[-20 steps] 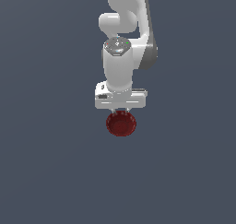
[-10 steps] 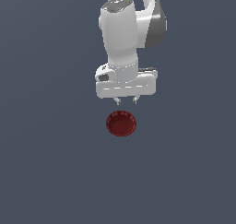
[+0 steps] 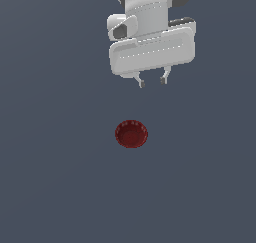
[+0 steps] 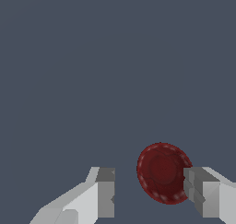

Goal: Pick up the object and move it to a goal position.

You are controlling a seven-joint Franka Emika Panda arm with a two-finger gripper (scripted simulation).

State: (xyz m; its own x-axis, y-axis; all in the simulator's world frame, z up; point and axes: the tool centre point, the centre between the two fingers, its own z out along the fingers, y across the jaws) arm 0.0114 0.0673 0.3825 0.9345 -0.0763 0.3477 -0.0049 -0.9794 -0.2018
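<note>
The bowl [image 3: 131, 134] is the landmark: a small dark red round dish with a ribbed, scalloped rim, lying open side up on the plain grey worktop [image 3: 55, 177]. Nothing touches it.

In the exterior view the pincer [image 3: 152, 81] hangs well clear of the bowl, above it in the picture and a little toward the exterior view's right. Its two short fingers point down with an empty gap between them; it is spread apart and grips nothing. The white arm [image 3: 150, 32] carrying it is cut off by the picture's upper edge, so only the hand block and the last link show.

In the wrist view the bowl [image 4: 162, 171] sits beyond the fingers, not centred between them: one fingertip [image 4: 199, 191] overlaps its rim and hides a slice of it, while the other fingertip [image 4: 105, 193] stands apart from it. The rim's ribbing reads only as faint pale flecks. How high the fingers are above the bowl cannot be told.
</note>
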